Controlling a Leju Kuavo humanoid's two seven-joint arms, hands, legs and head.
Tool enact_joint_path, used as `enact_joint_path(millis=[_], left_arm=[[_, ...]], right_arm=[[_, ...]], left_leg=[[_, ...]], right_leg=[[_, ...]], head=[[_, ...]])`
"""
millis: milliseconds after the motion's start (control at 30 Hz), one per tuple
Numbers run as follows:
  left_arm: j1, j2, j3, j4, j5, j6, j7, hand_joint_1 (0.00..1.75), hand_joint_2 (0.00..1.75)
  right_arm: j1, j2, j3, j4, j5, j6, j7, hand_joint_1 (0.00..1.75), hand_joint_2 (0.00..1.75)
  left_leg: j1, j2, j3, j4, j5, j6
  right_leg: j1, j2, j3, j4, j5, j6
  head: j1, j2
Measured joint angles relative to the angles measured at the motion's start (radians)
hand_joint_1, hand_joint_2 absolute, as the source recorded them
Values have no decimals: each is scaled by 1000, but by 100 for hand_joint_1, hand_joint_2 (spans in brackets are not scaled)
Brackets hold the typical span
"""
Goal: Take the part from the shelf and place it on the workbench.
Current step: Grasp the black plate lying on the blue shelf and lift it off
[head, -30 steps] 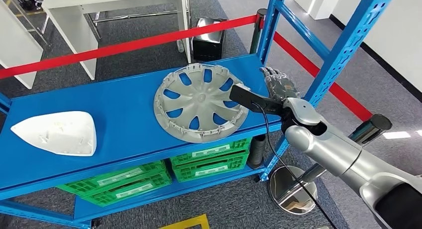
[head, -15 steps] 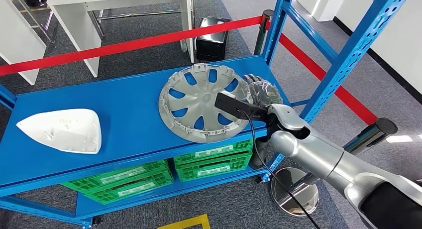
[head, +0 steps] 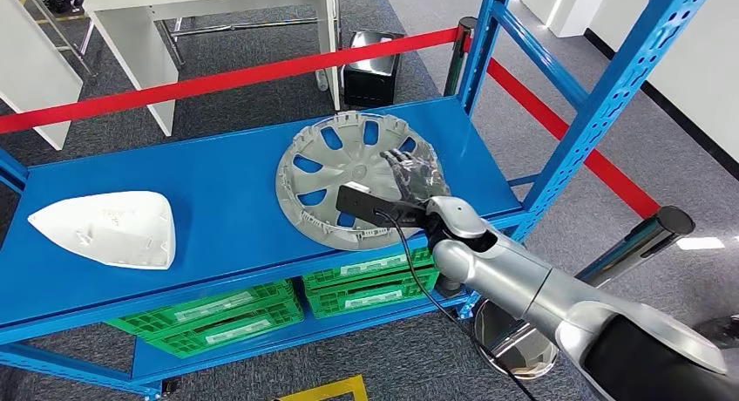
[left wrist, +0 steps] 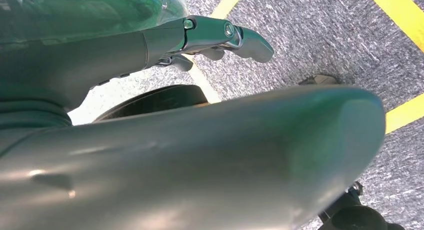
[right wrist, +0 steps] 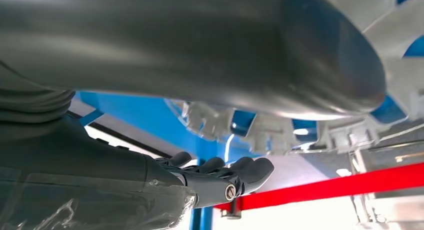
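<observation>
Early: right hand point(head: 411, 176) spread over hubcap point(head: 349, 183) at its 3 o'clock, probably not gripping yet; lift and tabletop placement remain.

We see a blue shelf point(head: 218, 170) carrying two parts on its upper deck: a grey hubcap point(head: 349, 179) lying flat towards the right end, and a white cover point(head: 105, 229) well apart at the left end. On the lower deck, green crates point(head: 288, 305) sit side by side.
</observation>
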Motion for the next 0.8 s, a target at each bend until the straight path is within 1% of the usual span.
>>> enact_joint_path(millis=[233, 467, 800], left_arm=[[1, 0, 0, 0, -6, 1, 0, 0, 0], [0, 0, 0, 0, -19, 1, 2, 0, 0], [-1, 0, 0, 0, -23, 1, 3, 0, 0]], right_arm=[[0, 53, 21, 66, 0, 1, -29, 0, 0], [10, 92, 34, 125, -12, 9, -69, 0, 0], [31, 143, 47, 209, -23, 8, -104, 0, 0]], left_leg=[[0, 0, 0, 0, 0, 0], [0, 0, 0, 0, 0, 0], [0, 0, 1, 0, 0, 0]], right_leg=[[0, 0, 0, 0, 0, 0], [0, 0, 0, 0, 0, 0], [0, 0, 0, 0, 0, 0]], head=[[0, 0], [0, 0], [0, 0]])
